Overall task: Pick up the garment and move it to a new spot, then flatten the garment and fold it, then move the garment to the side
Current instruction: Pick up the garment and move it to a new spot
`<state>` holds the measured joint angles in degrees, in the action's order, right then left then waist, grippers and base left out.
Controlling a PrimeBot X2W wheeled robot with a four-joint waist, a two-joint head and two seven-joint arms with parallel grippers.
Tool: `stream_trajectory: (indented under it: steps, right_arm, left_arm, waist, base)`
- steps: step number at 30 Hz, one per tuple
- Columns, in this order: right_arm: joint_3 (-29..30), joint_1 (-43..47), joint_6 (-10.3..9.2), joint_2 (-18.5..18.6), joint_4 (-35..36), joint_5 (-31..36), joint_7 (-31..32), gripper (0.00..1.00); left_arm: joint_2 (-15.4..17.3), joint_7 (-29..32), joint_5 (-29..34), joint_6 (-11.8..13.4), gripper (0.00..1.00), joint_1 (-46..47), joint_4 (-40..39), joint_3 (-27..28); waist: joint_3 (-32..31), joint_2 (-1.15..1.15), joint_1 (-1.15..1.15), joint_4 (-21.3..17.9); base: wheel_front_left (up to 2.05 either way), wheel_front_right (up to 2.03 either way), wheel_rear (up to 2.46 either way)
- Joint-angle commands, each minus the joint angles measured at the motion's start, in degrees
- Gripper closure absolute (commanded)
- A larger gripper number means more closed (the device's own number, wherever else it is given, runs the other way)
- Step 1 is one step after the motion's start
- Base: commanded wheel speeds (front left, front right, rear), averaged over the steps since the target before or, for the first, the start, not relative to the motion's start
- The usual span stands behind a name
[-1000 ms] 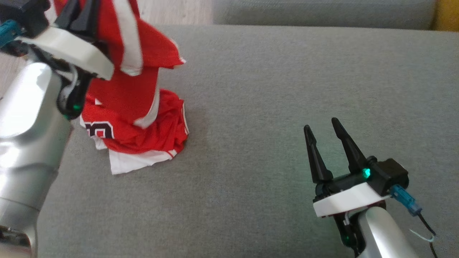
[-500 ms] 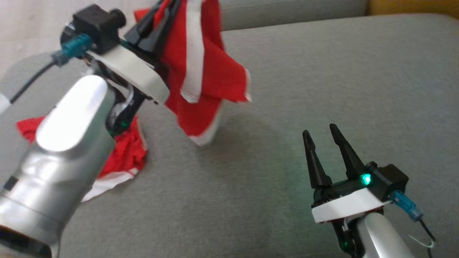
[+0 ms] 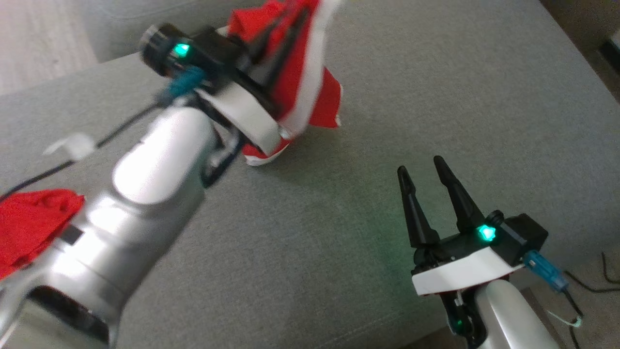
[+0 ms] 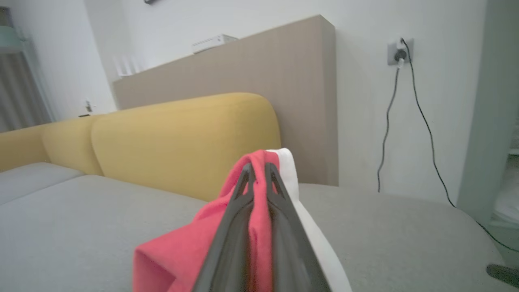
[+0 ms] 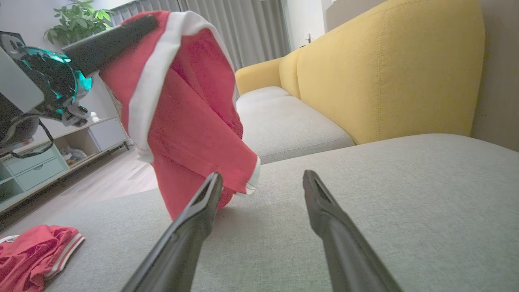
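Note:
The garment (image 3: 324,102) is red with white trim. It hangs from my left gripper (image 3: 290,24), which is shut on its upper edge above the grey sofa cushion (image 3: 436,72). Its lower hem (image 3: 259,157) reaches down close to the cushion. In the left wrist view, the left gripper (image 4: 258,166) has both fingers pressed together with the red garment (image 4: 182,251) between them. My right gripper (image 3: 420,165) stands open and empty low over the cushion at the lower right. In the right wrist view, the right gripper (image 5: 262,175) points toward the hanging garment (image 5: 190,121), apart from it.
A second red, white-trimmed cloth (image 3: 29,228) lies bunched at the cushion's left end (image 5: 36,251). A yellow sofa back (image 5: 389,69) rises behind the cushion. The cushion's front edge and a floor cable (image 3: 605,276) are at the lower right. A low cabinet (image 5: 40,162) stands across the floor.
The head camera has swung. My left gripper has lifted the garment off the red pile and carried it right, toward the cushion's middle. The right gripper has moved and turned too, still open.

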<state>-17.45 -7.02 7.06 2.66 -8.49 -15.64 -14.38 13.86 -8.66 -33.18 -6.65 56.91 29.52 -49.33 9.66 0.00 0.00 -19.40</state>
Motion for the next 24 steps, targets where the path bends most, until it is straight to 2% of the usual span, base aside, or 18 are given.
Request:
stream_trajectory:
  steps: [1,2,3,6,12,14,17,21,24]
  right_arm:
    - [-1.04,-1.94,0.43,0.21,2.16,-0.44,-0.62,0.00]
    - [-0.82,-1.89,0.43,0.21,2.21,-0.53,-0.62,0.00]
    - [-0.21,-1.83,0.43,0.21,2.30,-0.69,-0.62,0.00]
    - [0.47,-1.92,0.43,0.21,2.35,-1.01,-0.62,0.00]
    - [1.50,-1.72,0.43,0.21,1.98,-0.75,-0.62,0.00]
    - [2.23,-1.44,0.43,0.21,1.79,-0.55,-0.62,0.00]
    - [3.39,-0.94,0.43,0.21,1.52,-0.19,-0.62,0.00]
    - [4.93,-0.16,0.43,0.21,1.18,0.57,-0.62,0.00]
    - [5.62,0.38,0.43,0.21,0.92,1.16,-0.62,0.00]
  left_arm:
    - [0.61,1.45,-0.74,-0.40,1.00,1.91,-0.44,-0.50]
    - [0.38,3.15,-1.57,-0.62,0.41,1.18,-0.12,-2.62]
    - [0.46,6.10,-4.33,-0.77,0.00,-0.16,-1.06,-7.42]
    - [2.91,6.70,-7.20,-0.81,0.00,-0.11,-2.95,-12.00]
    - [5.76,2.96,-9.47,-0.75,0.00,0.63,-2.01,-10.60]
    - [6.75,1.28,-9.83,0.07,0.00,0.40,-1.45,-9.32]
    - [8.44,-1.27,-10.48,2.79,0.00,-1.30,-0.95,-7.25]
    - [10.53,-4.15,-10.93,7.61,0.00,-6.19,-2.29,-4.99]
    - [11.80,-5.71,-12.35,12.82,0.00,-12.55,-4.89,-1.52]
  waist:
    - [0.89,0.00,0.00,-1.15]
    - [0.95,0.00,0.00,-1.08]
    - [1.10,0.00,0.00,-0.55]
    - [1.11,0.00,0.00,1.14]
    - [0.22,0.00,0.00,5.32]
    - [-0.39,0.00,0.00,7.17]
    - [-1.39,0.00,0.00,9.89]
    - [-2.74,0.00,0.00,13.62]
    - [-3.67,0.00,0.00,15.81]
  base:
    - [0.00,0.00,0.00]
    - [0.00,0.00,0.00]
    - [0.00,0.00,0.00]
    - [0.00,0.00,0.00]
    - [0.00,0.00,0.00]
    - [0.00,0.00,0.00]
    - [0.00,0.00,0.00]
    - [0.00,0.00,0.00]
    - [0.00,0.00,0.00]
